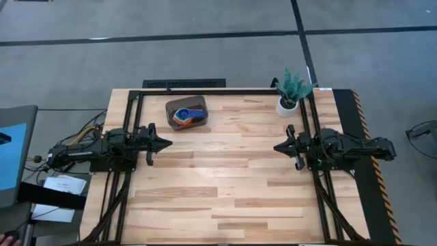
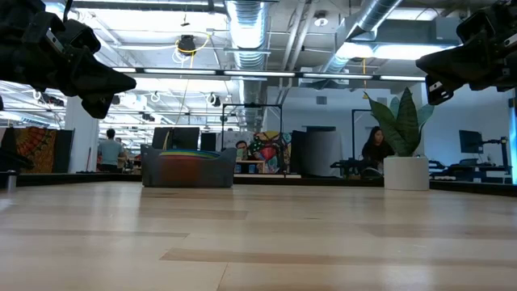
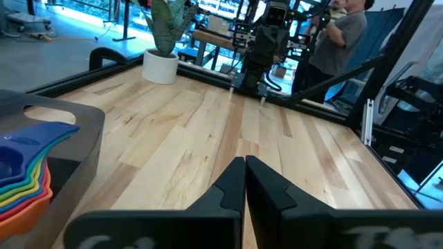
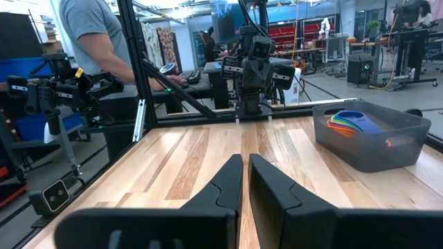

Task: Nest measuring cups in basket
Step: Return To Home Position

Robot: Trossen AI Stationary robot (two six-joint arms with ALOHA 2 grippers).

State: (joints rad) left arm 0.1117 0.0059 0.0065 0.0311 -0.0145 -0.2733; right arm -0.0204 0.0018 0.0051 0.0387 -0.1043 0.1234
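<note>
The pale wooden plank bench (image 1: 232, 198) carries little. The two dark arms lie low at its opposite sides, facing each other across the middle. The left hand (image 1: 167, 144) has its fingers pressed together on nothing, and the right hand (image 1: 277, 146) is slightly open and empty. The dark grey-brown rectangular plastic basket (image 1: 198, 102) sits by the far edge, its long axis running side to side, nearer the left arm and well apart from both hands. Inside it the rainbow-coloured plastic measuring cups (image 1: 184, 117) sit nested, blue uppermost. Judging by this, homing needs no reach toward the basket.
</note>
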